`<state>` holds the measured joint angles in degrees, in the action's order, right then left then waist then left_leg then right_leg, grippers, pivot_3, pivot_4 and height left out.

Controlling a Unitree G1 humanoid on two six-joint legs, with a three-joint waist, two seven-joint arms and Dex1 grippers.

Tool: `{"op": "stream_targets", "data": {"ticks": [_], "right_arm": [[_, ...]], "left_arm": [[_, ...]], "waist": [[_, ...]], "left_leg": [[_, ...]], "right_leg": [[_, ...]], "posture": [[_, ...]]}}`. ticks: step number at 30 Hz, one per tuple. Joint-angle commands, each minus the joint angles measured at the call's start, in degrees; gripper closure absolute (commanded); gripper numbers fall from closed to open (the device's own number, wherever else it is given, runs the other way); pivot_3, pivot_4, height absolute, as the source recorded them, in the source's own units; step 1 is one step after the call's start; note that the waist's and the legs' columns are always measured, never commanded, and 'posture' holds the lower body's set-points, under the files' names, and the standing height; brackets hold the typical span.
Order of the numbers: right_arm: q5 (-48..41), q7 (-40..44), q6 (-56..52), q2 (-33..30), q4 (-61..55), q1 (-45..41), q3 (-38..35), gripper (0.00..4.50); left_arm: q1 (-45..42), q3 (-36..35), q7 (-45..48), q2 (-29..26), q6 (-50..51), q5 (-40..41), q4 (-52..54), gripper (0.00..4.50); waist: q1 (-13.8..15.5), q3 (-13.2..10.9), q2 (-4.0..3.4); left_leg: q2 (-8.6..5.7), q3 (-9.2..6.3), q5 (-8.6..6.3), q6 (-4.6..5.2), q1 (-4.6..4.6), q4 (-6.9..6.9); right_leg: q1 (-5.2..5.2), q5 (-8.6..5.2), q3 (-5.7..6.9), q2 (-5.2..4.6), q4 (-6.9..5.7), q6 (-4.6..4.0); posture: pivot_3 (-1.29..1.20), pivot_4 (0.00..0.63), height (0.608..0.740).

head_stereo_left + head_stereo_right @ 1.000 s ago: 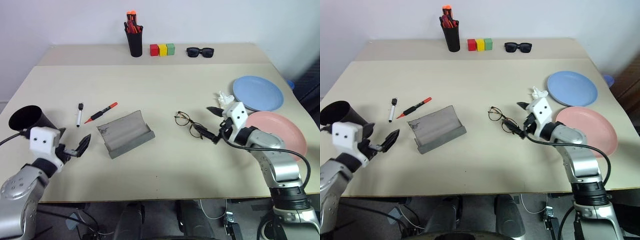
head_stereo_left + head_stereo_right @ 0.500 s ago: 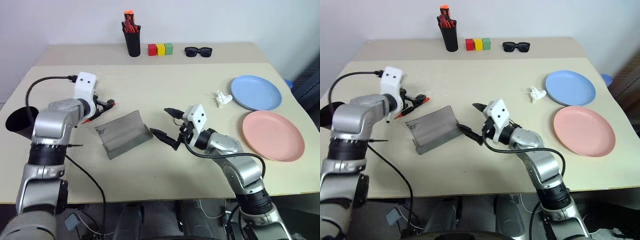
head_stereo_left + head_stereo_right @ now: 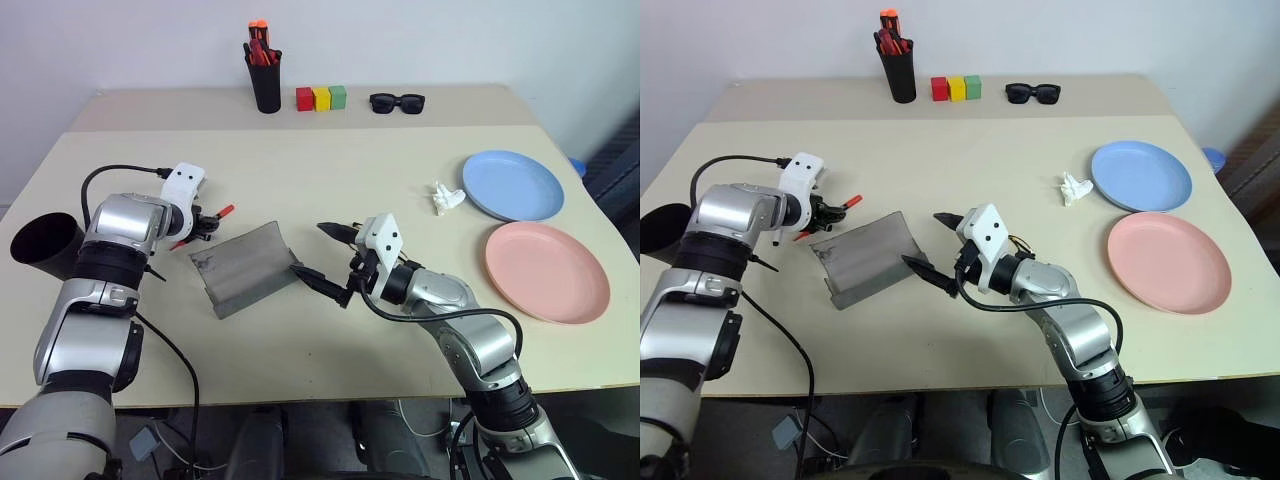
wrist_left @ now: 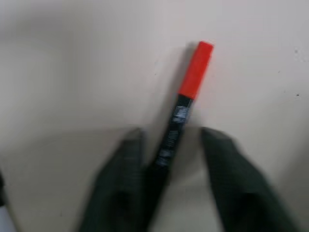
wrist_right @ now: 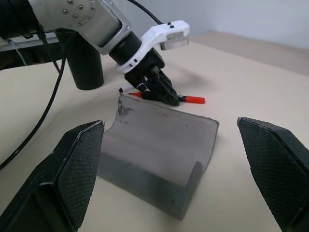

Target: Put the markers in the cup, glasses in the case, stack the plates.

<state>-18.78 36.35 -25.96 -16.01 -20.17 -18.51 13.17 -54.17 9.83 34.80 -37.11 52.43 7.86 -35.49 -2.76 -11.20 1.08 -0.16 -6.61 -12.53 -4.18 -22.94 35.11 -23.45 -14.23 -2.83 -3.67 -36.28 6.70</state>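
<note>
Left end effector (image 4: 169,164) newly astride red-capped marker (image 4: 186,104)

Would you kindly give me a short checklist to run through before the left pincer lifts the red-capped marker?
1. Red-capped marker lies between the left pincer's fingers: ok.
2. Left pincer shut on the marker: not ok, a gap shows beside it.
3. Black cup mouth unobstructed: ok.
4. Grey case lies with its flap open: ok.
5. Right pincer open, facing the case: ok.
6. Blue plate and pink plate stacked: not ok, they lie side by side.
</note>
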Motion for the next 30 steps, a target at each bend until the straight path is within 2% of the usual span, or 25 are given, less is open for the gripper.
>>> {"op": "stream_targets", "data": {"ticks": [1,4,6,10,13,18,25,30], "right_arm": [[-0.27,0.34,0.9,0.15,-1.71,-1.14,0.04,0.0],[0.17,0.48,1.4,0.19,-1.12,-1.67,0.25,0.0],[0.23,0.51,1.48,0.16,-1.23,-1.73,0.34,0.0],[0.48,0.63,1.95,0.14,-0.88,-1.86,0.56,0.0],[0.41,0.93,2.25,0.53,-0.19,-2.55,0.9,0.0],[-0.02,1.84,2.62,1.28,1.51,-4.05,1.22,0.0],[0.0,3.87,3.48,2.24,3.9,-5.92,1.68,0.0],[0.33,4.2,4.2,2.67,4.96,-6.48,1.72,0.0]], "left_arm": [[-1.31,-3.61,-2.14,0.67,-3.9,-0.79,-0.55,4.43],[0.4,-14.28,-8.68,3.16,-26.81,2.12,5.93,4.43],[1.03,-18.68,-13.29,3.14,-31.89,1.98,10.0,4.43],[6.04,-28.01,-21.35,2.4,-34.27,2.68,23.03,4.43],[15.25,-34.13,-26.77,0.12,-34.49,-1.0,35.01,4.43],[30.3,-43.85,-29.74,1.91,-32.31,0.13,49.25,4.43],[40.93,-46.18,-30.37,6.38,-32.28,1.61,54.11,4.43],[43.1,-45.78,-31.28,8.9,-33.52,2.15,53.08,4.43]], "waist": [[0.15,0.0,0.0],[0.41,-0.05,0.1],[0.54,-0.05,0.13],[0.12,-0.04,0.1],[-0.59,0.0,-0.02],[-0.08,0.01,0.05],[0.78,0.06,0.14],[0.42,0.06,0.14]], "left_leg": [[0.0,0.0,0.0,0.0,0.0,0.0],[0.0,-0.01,0.0,0.0,-0.05,0.03],[0.0,-0.03,0.03,-0.06,-0.27,0.09],[-0.02,0.04,0.08,-0.15,-0.5,0.06],[-0.01,0.12,0.08,-0.14,-0.39,-0.04],[-0.01,0.1,0.08,-0.15,-0.39,0.12],[0.0,0.03,0.1,-0.18,-0.09,0.17],[0.01,0.03,0.1,-0.18,0.02,0.08]], "right_leg": [[0.0,0.0,0.0,0.0,-0.02,0.0],[-0.01,0.01,0.0,-0.05,0.01,0.0],[-0.18,0.03,0.02,-0.08,0.03,0.0],[-0.5,0.07,-0.04,-0.13,-0.03,0.03],[-0.54,0.07,-0.12,-0.1,-0.12,0.02],[-0.52,0.07,-0.14,-0.07,-0.28,0.01],[0.02,0.08,-0.04,-0.05,0.01,-0.08],[0.07,0.1,-0.05,-0.03,0.04,-0.06]], "posture": [[0.0,0.15,0.74],[0.0,0.15,0.74],[0.0,0.15,0.74],[0.0,0.15,0.74],[0.0,0.15,0.74],[0.0,0.15,0.74],[0.0,0.15,0.74],[0.0,0.15,0.74]]}}
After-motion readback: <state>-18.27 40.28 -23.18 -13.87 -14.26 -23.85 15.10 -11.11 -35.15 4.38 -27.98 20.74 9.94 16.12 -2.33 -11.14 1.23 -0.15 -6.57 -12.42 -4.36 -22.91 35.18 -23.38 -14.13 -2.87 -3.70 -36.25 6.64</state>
